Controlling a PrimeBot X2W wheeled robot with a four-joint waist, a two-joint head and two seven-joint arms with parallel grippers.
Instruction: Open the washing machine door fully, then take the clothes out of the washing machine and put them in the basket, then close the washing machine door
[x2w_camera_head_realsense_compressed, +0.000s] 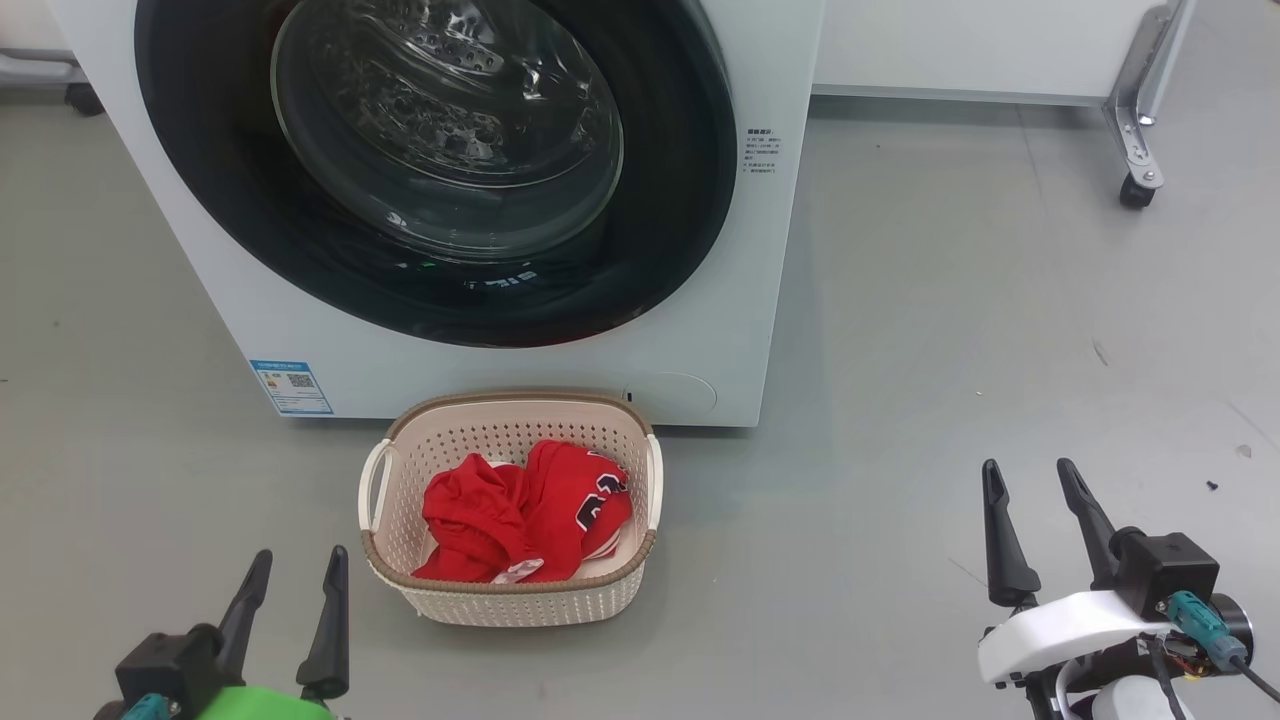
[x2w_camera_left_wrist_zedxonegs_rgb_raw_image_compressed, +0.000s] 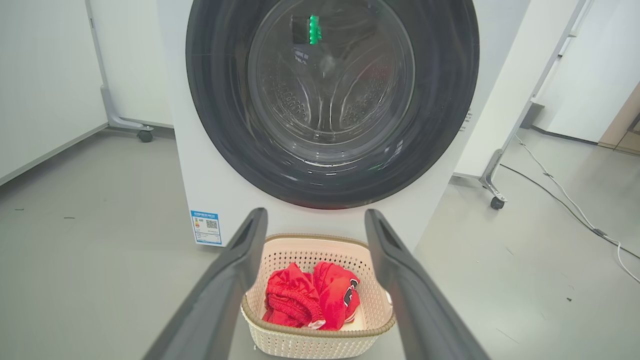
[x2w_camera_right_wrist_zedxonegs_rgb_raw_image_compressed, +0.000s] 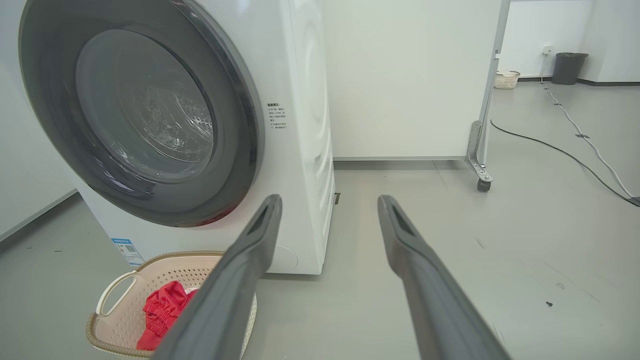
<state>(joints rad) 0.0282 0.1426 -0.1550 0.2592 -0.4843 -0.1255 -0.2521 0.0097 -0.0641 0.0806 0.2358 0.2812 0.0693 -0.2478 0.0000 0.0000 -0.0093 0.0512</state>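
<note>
The white washing machine (x2w_camera_head_realsense_compressed: 690, 330) stands ahead with its black-rimmed round door (x2w_camera_head_realsense_compressed: 250, 190) shut flat against the front; the same door (x2w_camera_left_wrist_zedxonegs_rgb_raw_image_compressed: 450, 100) faces the left wrist view and shows at an angle (x2w_camera_right_wrist_zedxonegs_rgb_raw_image_compressed: 55, 130) in the right wrist view. In front of it on the floor sits the cream basket (x2w_camera_head_realsense_compressed: 500, 410) holding the red clothes (x2w_camera_head_realsense_compressed: 525, 515), also seen as clothes (x2w_camera_left_wrist_zedxonegs_rgb_raw_image_compressed: 310, 297) in the basket (x2w_camera_left_wrist_zedxonegs_rgb_raw_image_compressed: 280, 340). My left gripper (x2w_camera_head_realsense_compressed: 300, 572) is open, low left of the basket. My right gripper (x2w_camera_head_realsense_compressed: 1030, 480) is open over bare floor, far right.
A white panel on a wheeled metal frame (x2w_camera_head_realsense_compressed: 1140, 150) stands behind and right of the machine. Cables (x2w_camera_right_wrist_zedxonegs_rgb_raw_image_compressed: 575, 135) run across the grey floor at the right. A dark bin (x2w_camera_right_wrist_zedxonegs_rgb_raw_image_compressed: 567, 67) and another small basket (x2w_camera_right_wrist_zedxonegs_rgb_raw_image_compressed: 507, 79) stand far back. Open floor lies right of the basket.
</note>
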